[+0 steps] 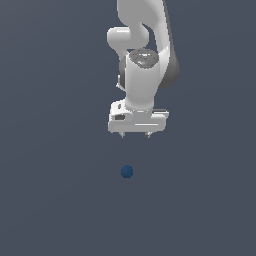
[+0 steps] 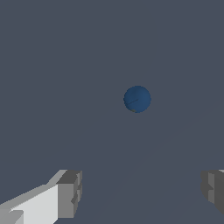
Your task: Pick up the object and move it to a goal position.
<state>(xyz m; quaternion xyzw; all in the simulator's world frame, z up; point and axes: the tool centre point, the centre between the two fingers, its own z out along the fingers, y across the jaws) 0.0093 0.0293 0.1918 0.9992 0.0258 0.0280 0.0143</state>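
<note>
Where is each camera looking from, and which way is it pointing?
Exterior view: sits off the arm, facing the white robot arm and its hand, which hangs open above the small, smooth, dark blue ball on the plain grey floor.
Wrist view: rides on the wrist, looking past the hand's two grey fingertips toward the floor; only those fingers show, spread apart.
Shared: both see the ball, the hand and the floor; the ball lies free, untouched.
</note>
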